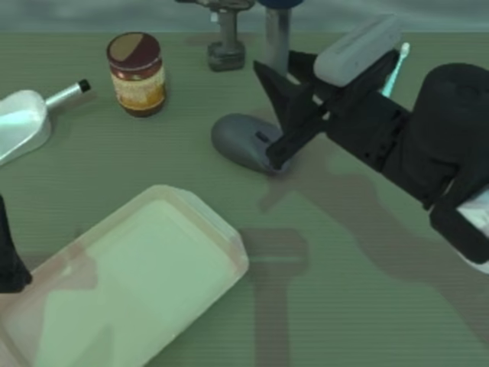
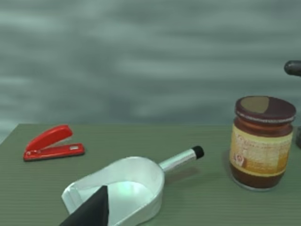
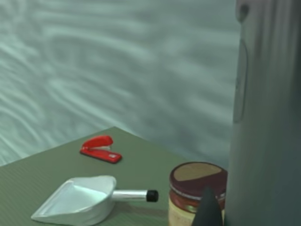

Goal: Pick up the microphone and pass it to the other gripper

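Right gripper [image 1: 276,115] holds microphone [image 1: 276,34] handle — fingers closed; left gripper [image 1: 11,264] parked at left edge.

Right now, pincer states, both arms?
Left pincer: parked at the table's left edge, holding nothing visible.
Right pincer: closed on the microphone, gripping it.

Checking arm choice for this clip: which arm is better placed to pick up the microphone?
The right. Its pincer already grips the grey metal handle of the dark-headed microphone, held upright above the table; the handle fills the right wrist view. The left pincer sits parked at the near left edge, far off.
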